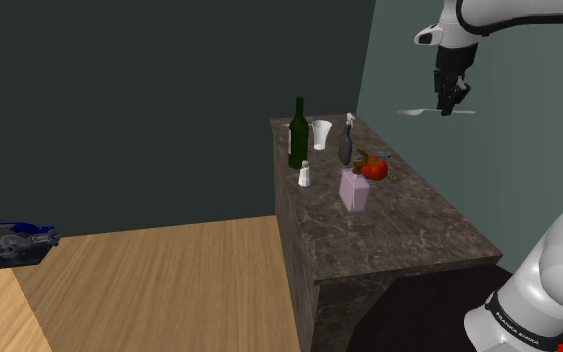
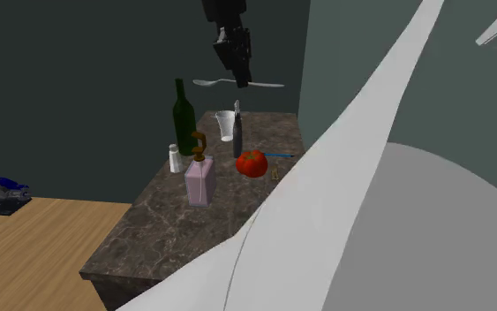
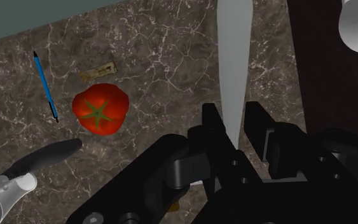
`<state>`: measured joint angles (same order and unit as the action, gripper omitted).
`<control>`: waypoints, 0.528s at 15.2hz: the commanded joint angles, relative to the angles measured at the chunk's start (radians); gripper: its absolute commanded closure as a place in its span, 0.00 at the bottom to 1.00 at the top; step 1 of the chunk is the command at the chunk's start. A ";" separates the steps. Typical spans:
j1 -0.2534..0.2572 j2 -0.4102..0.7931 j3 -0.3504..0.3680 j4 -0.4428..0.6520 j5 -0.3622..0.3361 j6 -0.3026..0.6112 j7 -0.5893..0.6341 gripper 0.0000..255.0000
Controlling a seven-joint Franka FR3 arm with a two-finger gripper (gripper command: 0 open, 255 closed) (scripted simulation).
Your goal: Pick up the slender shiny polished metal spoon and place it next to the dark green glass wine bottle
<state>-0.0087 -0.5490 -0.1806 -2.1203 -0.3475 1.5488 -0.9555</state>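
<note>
My black gripper (image 1: 452,100) hangs high above the near end of the dark marble counter (image 1: 409,225), shut on the handle of a slender silver spoon (image 1: 417,112). The spoon lies level, its bowl pointing toward the shoulder view's left. In the second exterior view the gripper (image 2: 237,72) holds the spoon (image 2: 209,83) just above and to the right of the dark green wine bottle (image 2: 183,113). The bottle (image 1: 298,135) stands upright at the counter's far left corner. In the wrist view the spoon's handle (image 3: 233,63) runs out between the fingers of the gripper (image 3: 234,122).
Near the bottle stand a white cup (image 1: 322,133), a small white shaker (image 1: 305,175), a grey bottle (image 1: 346,146), a pink bottle (image 1: 354,190) and a red tomato (image 1: 374,168). A blue pen (image 3: 45,86) and a small key (image 3: 99,70) lie by the tomato (image 3: 100,108). A blue tool (image 1: 9,245) rests on the wooden floor.
</note>
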 commanded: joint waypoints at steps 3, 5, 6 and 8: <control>0.018 0.154 0.003 0.127 0.026 0.023 0.015 1.00; 0.024 0.233 0.003 0.197 0.039 0.028 0.019 1.00; 0.027 0.272 0.002 0.235 0.046 0.030 0.020 1.00; 0.032 0.352 0.002 0.315 0.059 0.028 0.020 1.00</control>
<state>0.0205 -0.2361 -0.1792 -1.8409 -0.2950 1.5748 -0.9384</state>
